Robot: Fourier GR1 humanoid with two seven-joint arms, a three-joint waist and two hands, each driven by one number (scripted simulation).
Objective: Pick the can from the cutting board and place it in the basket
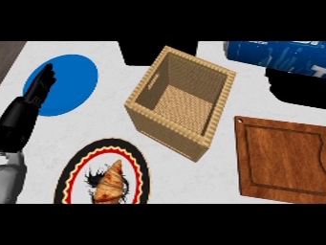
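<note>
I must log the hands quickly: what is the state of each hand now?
Left hand: open, fingers straight, over the blue plate.
Right hand: closed round the blue can.

Basket (180,105) at center; cutting board (285,165) at four o'clock, plate (72,84) at nine, croissant (109,183) on second plate (74,173) at seven, can (287,57) at two.

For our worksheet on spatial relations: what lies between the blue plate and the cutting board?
The head view shows the wicker basket between the blue plate and the cutting board.
</note>
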